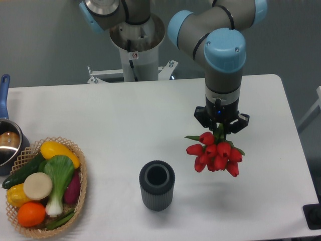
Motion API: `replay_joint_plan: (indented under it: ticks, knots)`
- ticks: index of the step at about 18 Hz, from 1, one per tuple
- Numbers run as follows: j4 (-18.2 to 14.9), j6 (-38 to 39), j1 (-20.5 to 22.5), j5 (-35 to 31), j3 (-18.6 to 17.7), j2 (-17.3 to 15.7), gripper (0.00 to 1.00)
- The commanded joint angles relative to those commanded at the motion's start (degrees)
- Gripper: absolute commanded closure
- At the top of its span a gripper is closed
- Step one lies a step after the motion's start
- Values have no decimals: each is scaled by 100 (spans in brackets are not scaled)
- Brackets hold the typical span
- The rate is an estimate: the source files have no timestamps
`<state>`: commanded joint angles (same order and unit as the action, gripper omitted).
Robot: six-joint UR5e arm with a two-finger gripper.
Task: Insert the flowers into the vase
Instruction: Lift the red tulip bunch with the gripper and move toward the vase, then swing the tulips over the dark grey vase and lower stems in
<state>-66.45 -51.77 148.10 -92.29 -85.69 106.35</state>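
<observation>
Camera: gripper [221, 128] clamped on flowers [214, 154], glossy red buds; ribbed grey cylindrical vase [157, 185] apart.

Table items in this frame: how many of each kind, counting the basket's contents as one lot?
Flower bunches: 1, the flowers, held by the gripper
Vases: 1, the vase
Pots: 1, steel pot
Baskets of toy vegetables: 1, wicker basket
Total: 4
</observation>
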Motion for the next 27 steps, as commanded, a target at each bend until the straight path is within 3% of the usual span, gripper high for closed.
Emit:
replay_joint_plan:
  ticks: [3,6,10,13,18,21,24,27]
  knots:
    - [53,-35,17,263,44,-9,100]
    - [88,-18,254,982,351,-18,100]
    - [1079,201,439,2308,448,-9,100]
    - [1510,808,518,3196,440,-9,100]
    - [1591,1204,501,4594,466,9,100]
    - [1626,1230,492,5561,580,193,100]
    - [1889,1257,448,5896,589,237,100]
    - [2179,1231,466,6677,580,412,100]
